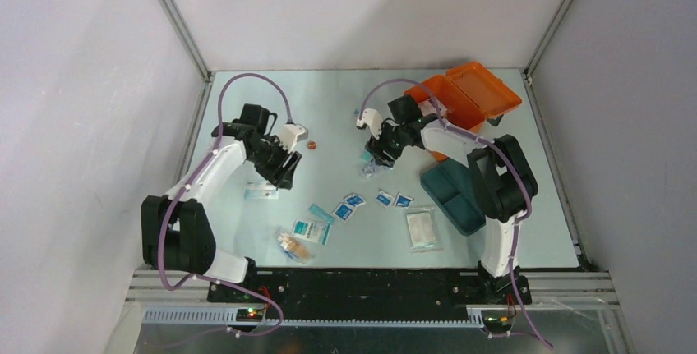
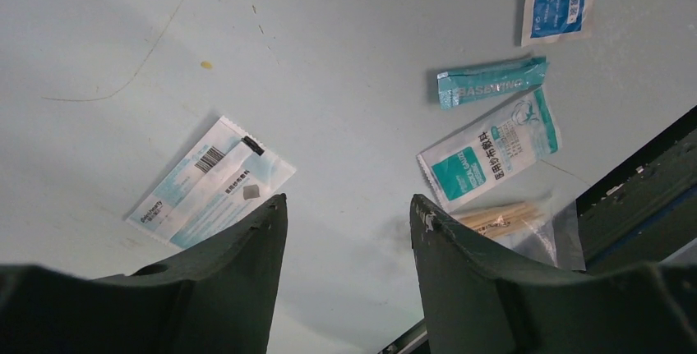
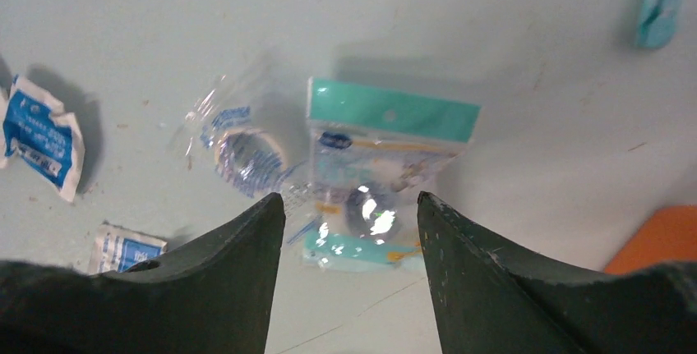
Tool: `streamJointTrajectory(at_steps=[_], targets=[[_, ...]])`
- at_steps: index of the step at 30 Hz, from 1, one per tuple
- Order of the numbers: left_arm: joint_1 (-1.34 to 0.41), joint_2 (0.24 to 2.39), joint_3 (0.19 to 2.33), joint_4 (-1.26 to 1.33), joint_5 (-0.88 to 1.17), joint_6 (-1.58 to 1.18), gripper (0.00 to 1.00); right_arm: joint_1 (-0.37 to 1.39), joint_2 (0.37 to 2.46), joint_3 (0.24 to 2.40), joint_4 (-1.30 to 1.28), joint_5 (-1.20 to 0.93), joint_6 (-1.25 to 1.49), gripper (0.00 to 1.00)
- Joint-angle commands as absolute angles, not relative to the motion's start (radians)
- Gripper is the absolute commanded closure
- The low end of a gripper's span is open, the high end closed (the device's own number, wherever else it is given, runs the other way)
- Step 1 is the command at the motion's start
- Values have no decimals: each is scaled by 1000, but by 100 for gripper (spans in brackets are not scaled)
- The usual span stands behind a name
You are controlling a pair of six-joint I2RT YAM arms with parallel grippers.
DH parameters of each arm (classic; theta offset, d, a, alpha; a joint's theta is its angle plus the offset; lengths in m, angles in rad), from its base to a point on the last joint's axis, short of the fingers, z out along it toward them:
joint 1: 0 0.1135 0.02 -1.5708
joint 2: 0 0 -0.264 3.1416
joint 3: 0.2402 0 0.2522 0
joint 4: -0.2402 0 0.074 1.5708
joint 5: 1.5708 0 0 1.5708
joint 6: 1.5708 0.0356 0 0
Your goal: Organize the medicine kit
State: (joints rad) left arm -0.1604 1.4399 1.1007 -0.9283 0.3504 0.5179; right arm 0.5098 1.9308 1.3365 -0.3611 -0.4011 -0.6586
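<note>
Your orange medicine kit [image 1: 477,91] sits open at the far right of the table [image 1: 329,116], partly behind the right arm, so you cannot tell what it holds. Its dark teal divided tray [image 1: 450,194] lies out on the table just nearer. Your right gripper [image 3: 349,202] hangs, jaws apart, over a clear teal-topped packet [image 3: 386,173]. Your left gripper [image 2: 345,206], jaws also apart, hovers beside a flat blue-white packet [image 2: 210,181].

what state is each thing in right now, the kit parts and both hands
orange case: lid open
teal tray: out of the case, lying near it
left hand: open, holding nothing
right hand: open, over a teal-topped packet
</note>
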Motion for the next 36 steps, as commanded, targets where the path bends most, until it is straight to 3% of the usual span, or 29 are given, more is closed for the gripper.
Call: streamJointTrajectory(at_steps=[1,8,14,27,29,36], targets=[[-147,1444,1114,-929,396,482,38,484,1970,1465,-400,-468,-631,35],[-142,1452,1122,-928,395,477,38,466,2144,1744,-657,-484,-689,30],[-142,1471,1141,-908,393,443,38,427,2188,1851,-919,-529,-840,28],[-141,1468,1152,-900,368,424,38,431,2250,1813,-886,-430,-864,35],[-141,1464,1149,-900,373,419,38,432,2258,1819,-882,-433,-843,38],[-141,1457,1135,-900,380,414,38,437,2238,1825,-879,-451,-784,66]])
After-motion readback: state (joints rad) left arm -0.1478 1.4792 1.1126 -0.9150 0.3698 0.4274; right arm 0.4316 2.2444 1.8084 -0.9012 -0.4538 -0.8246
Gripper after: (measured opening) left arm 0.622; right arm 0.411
